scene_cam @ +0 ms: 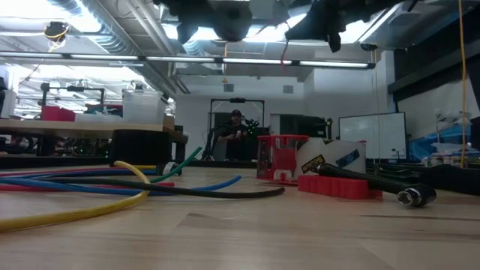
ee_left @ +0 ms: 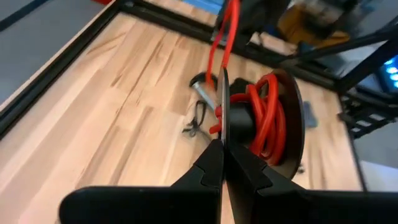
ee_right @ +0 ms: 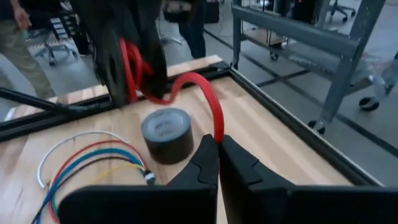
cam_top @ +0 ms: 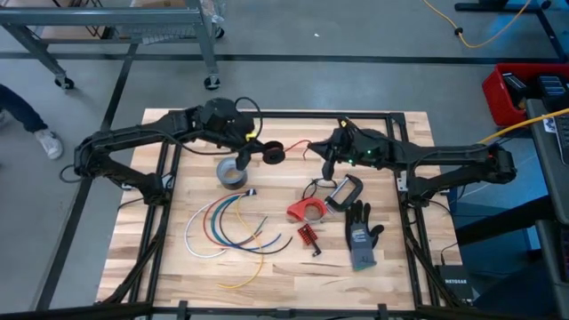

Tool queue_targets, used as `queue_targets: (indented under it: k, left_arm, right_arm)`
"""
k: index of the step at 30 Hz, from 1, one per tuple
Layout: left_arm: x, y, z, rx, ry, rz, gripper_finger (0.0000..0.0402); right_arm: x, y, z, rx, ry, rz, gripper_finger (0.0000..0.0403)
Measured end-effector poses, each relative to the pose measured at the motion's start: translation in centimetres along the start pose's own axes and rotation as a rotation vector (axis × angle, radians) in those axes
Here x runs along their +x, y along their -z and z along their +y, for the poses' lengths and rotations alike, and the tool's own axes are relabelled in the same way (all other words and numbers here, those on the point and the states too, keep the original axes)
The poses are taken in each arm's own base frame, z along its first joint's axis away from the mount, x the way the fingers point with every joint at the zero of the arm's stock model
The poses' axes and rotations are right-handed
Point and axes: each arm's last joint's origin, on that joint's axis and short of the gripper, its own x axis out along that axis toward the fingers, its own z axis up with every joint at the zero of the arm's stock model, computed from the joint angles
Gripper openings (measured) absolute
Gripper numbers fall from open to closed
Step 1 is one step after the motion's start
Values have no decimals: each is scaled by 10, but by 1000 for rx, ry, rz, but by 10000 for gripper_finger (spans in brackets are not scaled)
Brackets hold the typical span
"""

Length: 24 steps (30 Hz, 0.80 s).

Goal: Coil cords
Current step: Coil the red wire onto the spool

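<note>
The room was a workshop with a grey concrete floor. A metal cart on castors stood beyond the light wooden worktop, and a thick yellow floor cable ran across the floor near a red case. Long fluorescent lights hung under exposed ceiling ducts. A whiteboard leaned against the far white wall, where a person sat. Another person's shoe showed beside the worktop.

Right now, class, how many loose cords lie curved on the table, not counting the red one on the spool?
6: white, red, blue, green and black nested in arcs at front-left, yellow nearest the front edge. Overlaps may hide more.
</note>
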Motion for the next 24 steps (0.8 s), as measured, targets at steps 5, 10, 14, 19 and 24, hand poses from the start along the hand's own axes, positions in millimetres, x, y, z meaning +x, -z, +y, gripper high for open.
queue_targets:
  k: [5, 10, 14, 19, 24]
  left_arm:
    - [9, 4, -4, -3, -110, 21, 0]
    - [20, 7, -3, -6, -221, 36, 0]
    - [34, 10, 0, -4, -273, 49, 0]
    - [57, 9, 1, -10, -271, 20, 0]
    - [78, 8, 4, -9, -262, -17, 0]
  right_arm:
    - [-3, -15, 2, -19, -9, -54, 1]
    - [-6, -30, 5, -13, -46, -89, 1]
    - [-7, -33, 7, -8, -93, -92, 1]
    - [-4, -31, 8, 41, -138, -71, 1]
    - [8, -24, 11, 70, -179, -23, 1]
